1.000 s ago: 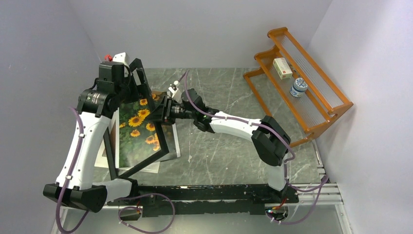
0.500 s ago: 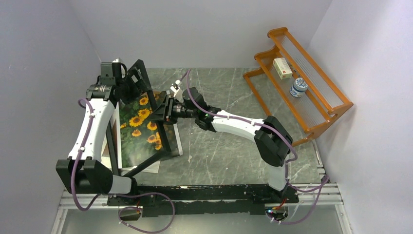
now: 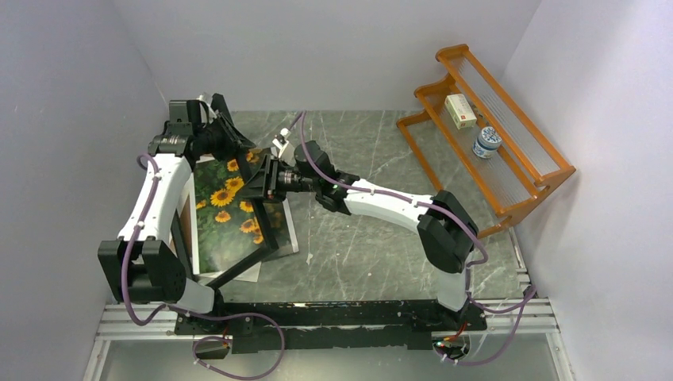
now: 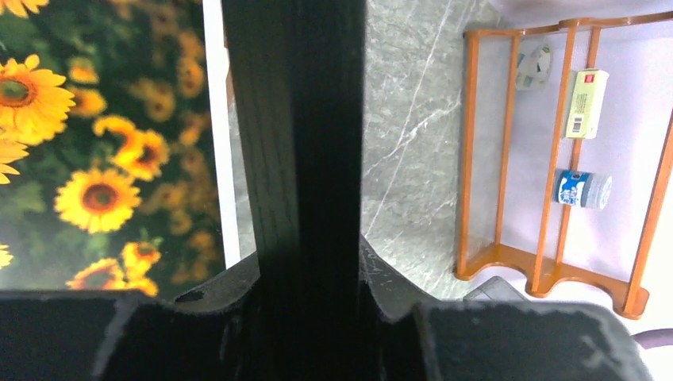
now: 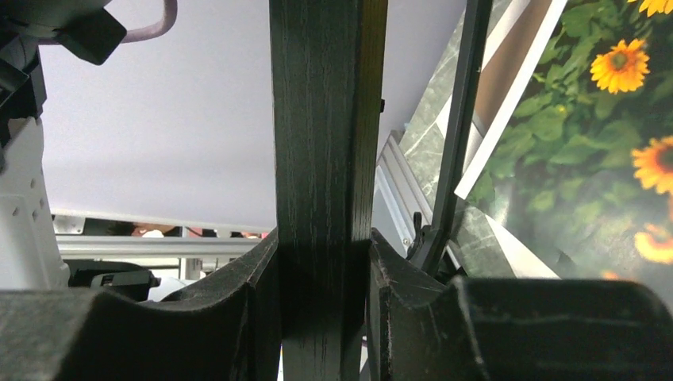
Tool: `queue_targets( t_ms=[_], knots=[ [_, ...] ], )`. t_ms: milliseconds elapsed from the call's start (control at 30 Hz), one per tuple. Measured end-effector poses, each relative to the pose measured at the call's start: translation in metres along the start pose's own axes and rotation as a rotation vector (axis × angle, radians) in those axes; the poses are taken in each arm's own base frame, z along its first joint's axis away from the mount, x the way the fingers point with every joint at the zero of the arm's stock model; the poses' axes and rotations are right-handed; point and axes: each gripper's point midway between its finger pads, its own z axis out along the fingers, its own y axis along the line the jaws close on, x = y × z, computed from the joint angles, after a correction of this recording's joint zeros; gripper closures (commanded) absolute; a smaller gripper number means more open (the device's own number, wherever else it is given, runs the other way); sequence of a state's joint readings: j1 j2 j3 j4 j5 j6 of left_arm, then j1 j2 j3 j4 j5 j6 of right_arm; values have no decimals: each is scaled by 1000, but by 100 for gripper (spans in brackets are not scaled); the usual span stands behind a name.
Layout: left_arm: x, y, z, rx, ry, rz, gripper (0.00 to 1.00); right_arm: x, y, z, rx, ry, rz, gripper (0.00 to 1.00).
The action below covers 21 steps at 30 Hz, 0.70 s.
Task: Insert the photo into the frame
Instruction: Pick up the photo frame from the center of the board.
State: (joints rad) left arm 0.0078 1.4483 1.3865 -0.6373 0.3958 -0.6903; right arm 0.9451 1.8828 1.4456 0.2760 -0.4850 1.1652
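The black frame (image 3: 246,266) stands tilted over the left of the table, one corner low near the front. Under it lies the photo (image 3: 224,213) of sunflowers on a white mat. My left gripper (image 3: 230,144) is shut on the frame's right edge, toward its far end; in the left wrist view the frame's black bar (image 4: 294,119) fills the gap of the left gripper (image 4: 305,270), with the photo (image 4: 95,159) to its left. My right gripper (image 3: 266,184) is shut on the frame's right edge. In the right wrist view the right gripper (image 5: 321,262) holds the frame bar (image 5: 325,119), with the photo (image 5: 603,119) beyond.
An orange wooden rack (image 3: 492,135) stands at the back right with a small box (image 3: 460,111) and a blue-white jar (image 3: 486,143) on it. A brown board (image 3: 184,230) lies under the mat's left side. White walls close in on the left, back and right.
My left gripper has closed on the frame's right edge and the left arm has dropped lower. The right gripper keeps its hold on the frame's right edge.
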Motion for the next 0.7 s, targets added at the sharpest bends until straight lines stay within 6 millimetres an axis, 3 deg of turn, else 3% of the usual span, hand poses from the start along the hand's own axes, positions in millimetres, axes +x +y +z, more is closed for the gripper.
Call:
queue_targets(
  t_ms=[67,233,333,500,700],
  knots=[
    [-1,-1,-3,7,-2,3,97,0,2,1,-3,-2,-6,92],
    [-7,-1,-16,-19,-40,16,97,1,8,1,-14,10,-27,46],
    [-10,0,-32,-51,-80,33,97,1,19,0,-52,11,-59,27],
    [-21,-8,-68,-85,-160,82,97,-8,59,-19,-128,-39,-145,14],
    [-35,-36,-115,-48,-267,173,97,-20,112,-56,-208,-135,-255,11]
  ],
)
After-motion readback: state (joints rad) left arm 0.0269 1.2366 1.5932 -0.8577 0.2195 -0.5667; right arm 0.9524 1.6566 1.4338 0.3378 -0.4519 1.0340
